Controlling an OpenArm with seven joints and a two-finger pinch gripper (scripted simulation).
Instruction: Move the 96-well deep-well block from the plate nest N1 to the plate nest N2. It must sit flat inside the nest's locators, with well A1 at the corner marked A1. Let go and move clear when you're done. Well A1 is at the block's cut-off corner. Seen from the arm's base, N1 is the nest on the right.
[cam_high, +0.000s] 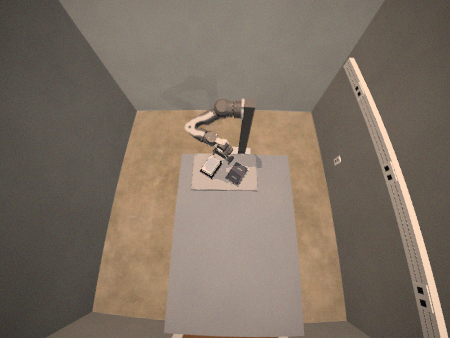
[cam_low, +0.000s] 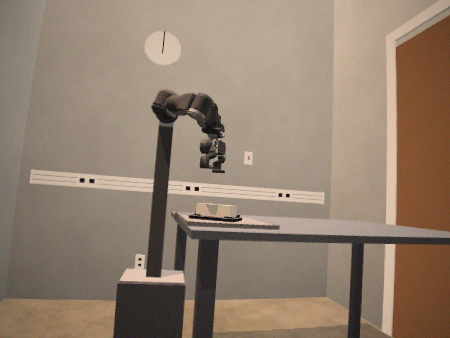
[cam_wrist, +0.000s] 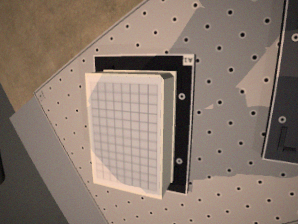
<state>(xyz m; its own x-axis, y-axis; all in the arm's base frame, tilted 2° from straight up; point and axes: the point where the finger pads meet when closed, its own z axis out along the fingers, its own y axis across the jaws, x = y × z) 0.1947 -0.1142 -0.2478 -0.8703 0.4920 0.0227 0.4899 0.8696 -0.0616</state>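
Note:
The white 96-well deep-well block (cam_wrist: 127, 130) sits in a black nest (cam_wrist: 182, 120) on the perforated plate; its cut-off corner is at the upper right, by the nest's A1 mark (cam_wrist: 188, 60). The block also shows in the top view (cam_high: 211, 166) and in the exterior view (cam_low: 216, 210). The second nest, dark and empty, lies beside it (cam_high: 236, 174) and shows at the right edge of the wrist view (cam_wrist: 282, 100). My gripper (cam_low: 215, 167) hangs well above the block, open and empty; it also shows in the top view (cam_high: 223, 151). Its fingers are out of the wrist view.
The perforated base plate (cam_high: 225, 176) lies at the table's end nearest the arm's post (cam_low: 159, 200). The long grey table (cam_high: 234, 245) extends away from it. The plate's edge and the floor show at the wrist view's left.

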